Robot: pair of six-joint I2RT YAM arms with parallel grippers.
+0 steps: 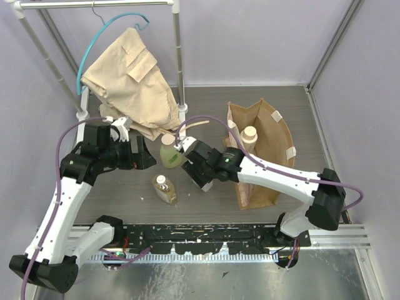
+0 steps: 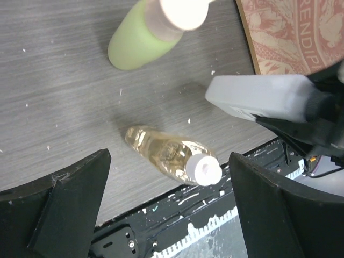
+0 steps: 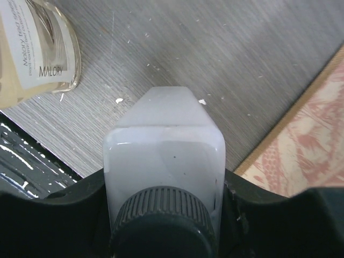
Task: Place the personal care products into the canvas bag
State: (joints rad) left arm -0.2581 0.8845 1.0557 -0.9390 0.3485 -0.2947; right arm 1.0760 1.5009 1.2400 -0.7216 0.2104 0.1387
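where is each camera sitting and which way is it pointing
Top external: fixed above and behind the arms, facing down at the table; left arm and right arm show, bases at the bottom.
Left wrist: on the left arm, facing down past its open left fingers at the standing amber bottle.
Right wrist: on the right arm, facing down along its right fingers, shut on the white bottle.
Shared: both wrist views show the amber bottle, white bottle and canvas bag.
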